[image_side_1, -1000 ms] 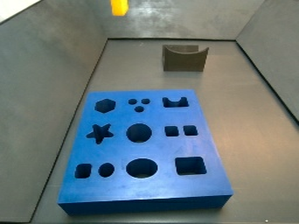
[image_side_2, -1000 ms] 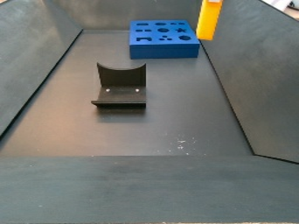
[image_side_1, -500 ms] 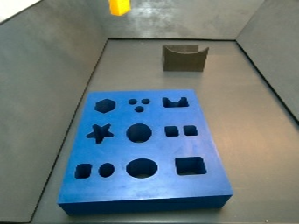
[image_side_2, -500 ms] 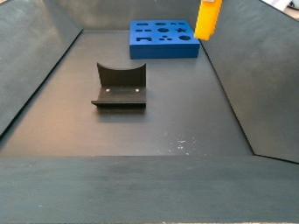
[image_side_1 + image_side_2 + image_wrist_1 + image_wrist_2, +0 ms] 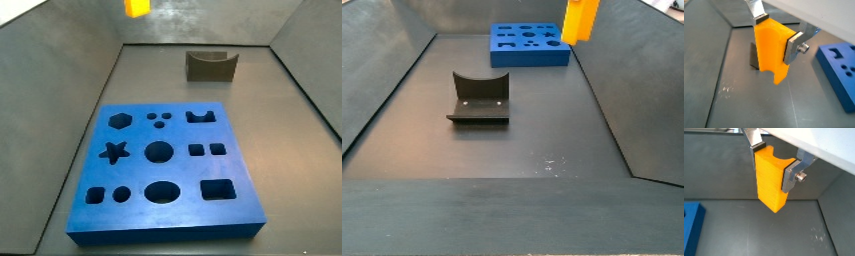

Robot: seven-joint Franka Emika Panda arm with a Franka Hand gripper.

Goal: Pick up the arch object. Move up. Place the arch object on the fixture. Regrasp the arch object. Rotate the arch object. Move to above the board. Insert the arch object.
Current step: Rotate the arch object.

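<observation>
Gripper [image 5: 778, 34] was high above the floor, jaws pinching the arch object [image 5: 773, 52], which hung clear of everything. Pick-up and lift judged done. Fixture [image 5: 478, 100] stood bare; placing, regrasp, rotation and insertion into the board [image 5: 163, 172] remained

Dark grey floor [image 5: 516, 150], sloped grey walls [image 5: 376, 70]

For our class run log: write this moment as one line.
gripper: shut on arch object | raised above floor | fixture: empty | board: holes empty
</observation>
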